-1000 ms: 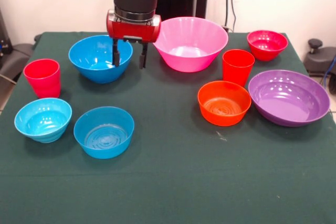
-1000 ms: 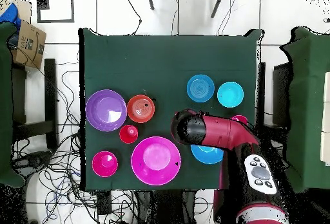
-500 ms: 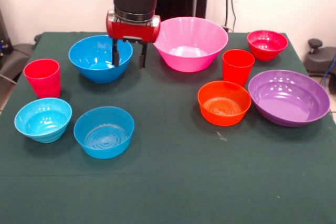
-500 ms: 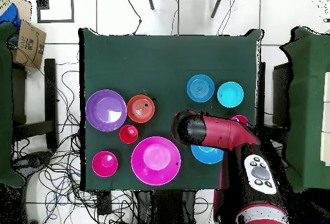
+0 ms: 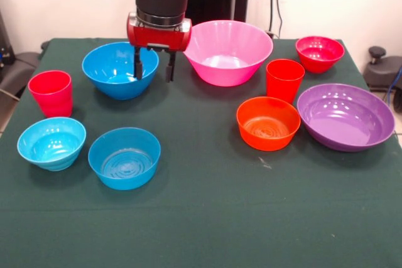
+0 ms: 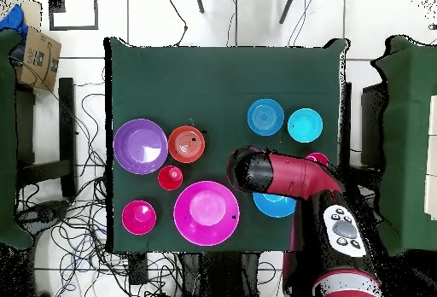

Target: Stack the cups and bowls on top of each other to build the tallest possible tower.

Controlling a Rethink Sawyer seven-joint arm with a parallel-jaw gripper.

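Observation:
My gripper (image 5: 154, 68) hangs open and empty, its left finger over the right rim of the deep blue bowl (image 5: 116, 70), just left of the large pink bowl (image 5: 227, 51). The orange-red cup (image 5: 284, 80) stands between the small red bowl (image 5: 319, 53), the orange bowl (image 5: 268, 122) and the purple bowl (image 5: 345, 116). At the left are the pinkish-red cup (image 5: 51, 92), the light-blue bowl (image 5: 51, 142) and the small blue bowl (image 5: 124, 157). No tower shows: every piece stands alone. In the overhead view my arm (image 6: 286, 176) hides the gripper and part of the deep blue bowl (image 6: 275, 206).
The green-covered table (image 5: 207, 218) carries everything. Other green-covered tables flank it, and a cardboard box (image 6: 38, 55) stands beside one of them. Cables (image 6: 81, 225) trail over the tiled floor around the table.

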